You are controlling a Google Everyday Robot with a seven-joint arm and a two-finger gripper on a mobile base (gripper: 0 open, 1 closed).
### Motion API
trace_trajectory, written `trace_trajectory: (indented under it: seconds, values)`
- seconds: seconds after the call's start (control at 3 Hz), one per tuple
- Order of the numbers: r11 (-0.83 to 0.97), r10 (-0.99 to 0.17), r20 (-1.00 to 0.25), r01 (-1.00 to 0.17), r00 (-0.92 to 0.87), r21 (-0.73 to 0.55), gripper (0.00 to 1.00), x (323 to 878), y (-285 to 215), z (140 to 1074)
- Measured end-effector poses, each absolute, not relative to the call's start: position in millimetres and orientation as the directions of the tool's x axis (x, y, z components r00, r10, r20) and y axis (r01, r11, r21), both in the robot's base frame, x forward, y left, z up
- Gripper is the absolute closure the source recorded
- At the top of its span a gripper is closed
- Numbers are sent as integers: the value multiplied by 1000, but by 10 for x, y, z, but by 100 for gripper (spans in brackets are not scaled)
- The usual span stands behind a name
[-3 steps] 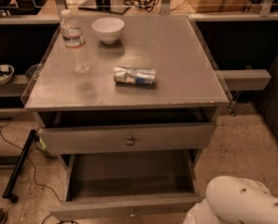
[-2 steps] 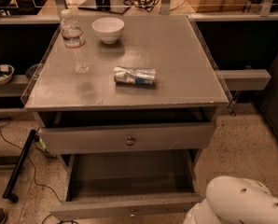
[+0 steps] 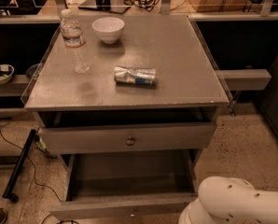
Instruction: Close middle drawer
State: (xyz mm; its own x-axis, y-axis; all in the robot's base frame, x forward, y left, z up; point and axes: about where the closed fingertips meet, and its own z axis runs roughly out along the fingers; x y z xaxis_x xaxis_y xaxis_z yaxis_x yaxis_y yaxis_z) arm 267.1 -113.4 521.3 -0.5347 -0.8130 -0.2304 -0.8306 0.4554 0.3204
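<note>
The gripper is shut and out of view, so whether it is holding anything thin cannot be told. Only a white arm segment (image 3: pixel 237 202) shows at the near right. Just left of that segment, the middle drawer (image 3: pixel 120 206) is pulled far out, its bare inside exposed. It looks rigid, empty and light, and probably slides on runners. A flat push on the front panel beside the small knob (image 3: pixel 132 213) should do. Its long axis runs left to right. The front faces the camera, so closing means pushing it away, under the partly open upper drawer (image 3: pixel 129 136).

A rounded white arm casing (image 3: pixel 239 200) is seen, dotted with small dark holes. The hand is out of view.
</note>
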Motion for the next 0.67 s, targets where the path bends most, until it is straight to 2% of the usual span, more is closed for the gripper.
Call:
trace_trajectory:
  seconds: [0.33,0.67]
  values:
    - [497,-775,-253,-807,-578,320,100,3011,-1027,4955]
    - [497,-775,-253,-806,-579,320,100,3011,-1026,4953]
